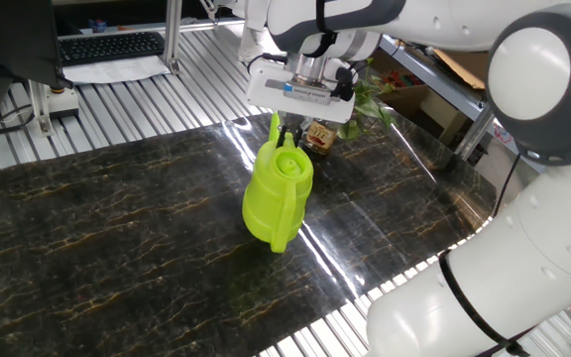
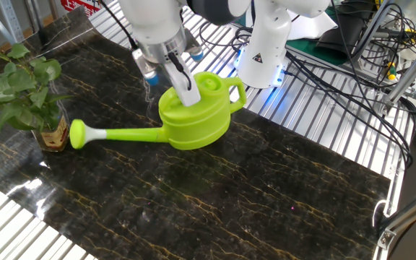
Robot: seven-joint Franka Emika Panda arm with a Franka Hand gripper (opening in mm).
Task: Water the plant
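The lime-green watering can (image 2: 193, 121) hangs just above the dark marble tabletop (image 2: 266, 188), roughly level. Its long spout points left and the rose (image 2: 78, 134) ends right beside the plant's jar. My gripper (image 2: 181, 85) is shut on the can's top handle, with one finger (image 2: 186, 88) showing against the lid. In the one fixed view, the gripper (image 1: 286, 132) sits above the can (image 1: 278, 193). The plant (image 2: 20, 87), leafy green in a brown jar (image 2: 53, 134), stands at the table's left edge; in the one fixed view its leaves (image 1: 365, 96) and jar (image 1: 320, 136) show behind the gripper.
The robot base (image 2: 266, 43) and a tangle of cables (image 2: 352, 50) are behind the can. A keyboard (image 1: 107, 45) lies at the back on the slatted metal surface. A cardboard box (image 1: 414, 97) sits beyond the plant. The marble top's edge runs near the jar.
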